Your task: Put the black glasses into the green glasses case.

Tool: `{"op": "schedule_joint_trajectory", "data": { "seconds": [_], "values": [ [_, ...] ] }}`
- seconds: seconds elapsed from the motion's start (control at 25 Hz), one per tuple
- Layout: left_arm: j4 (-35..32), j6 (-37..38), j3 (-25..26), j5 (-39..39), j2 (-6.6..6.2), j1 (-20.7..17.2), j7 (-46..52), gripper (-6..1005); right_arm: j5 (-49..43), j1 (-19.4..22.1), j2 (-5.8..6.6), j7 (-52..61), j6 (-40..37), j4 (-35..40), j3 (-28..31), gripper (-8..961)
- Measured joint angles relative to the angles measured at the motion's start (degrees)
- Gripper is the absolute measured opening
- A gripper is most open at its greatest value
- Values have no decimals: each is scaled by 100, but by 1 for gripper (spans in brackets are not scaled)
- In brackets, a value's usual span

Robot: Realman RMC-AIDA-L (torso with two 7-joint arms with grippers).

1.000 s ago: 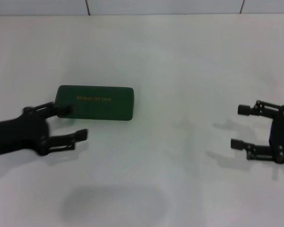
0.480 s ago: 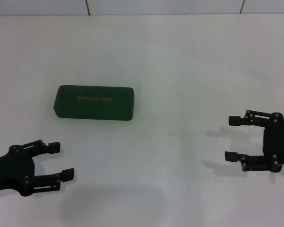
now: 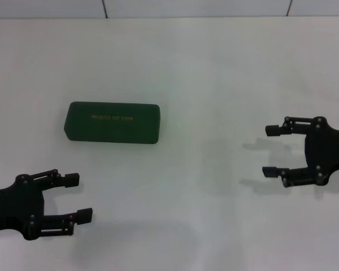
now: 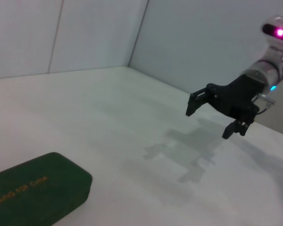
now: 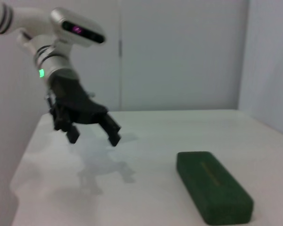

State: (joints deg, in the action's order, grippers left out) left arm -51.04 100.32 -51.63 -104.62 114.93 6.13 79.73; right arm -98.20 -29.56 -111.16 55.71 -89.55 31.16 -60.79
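Observation:
The green glasses case (image 3: pixel 113 122) lies closed on the white table, left of centre, with gold lettering on its lid; it also shows in the left wrist view (image 4: pixel 33 194) and the right wrist view (image 5: pixel 213 185). The black glasses are out of view. My left gripper (image 3: pixel 78 197) hovers open near the table's front left, apart from the case, and appears in the right wrist view (image 5: pixel 93 133). My right gripper (image 3: pixel 269 151) hangs open at the right side, far from the case, and appears in the left wrist view (image 4: pixel 212 120). Neither holds anything.
The white table (image 3: pixel 214 84) spreads around the case. A pale wall (image 3: pixel 192 7) runs along its far edge.
My left gripper pulled back from the case's left end toward the front left. My right gripper shifted slightly left and up. The case stayed put.

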Motion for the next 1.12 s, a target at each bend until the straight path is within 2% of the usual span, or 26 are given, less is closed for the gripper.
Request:
{"op": "schedule_joint_trajectory", "data": {
  "seconds": [0.48,1.12],
  "values": [
    [16,223,23,-130,-41,162,28,866,-414,-185,32,201,-358,239,-3,785],
    [16,208,48,-128,-31,235,52,866,-438,-171,-11,248,-360,286,-3,785]
  ]
}}
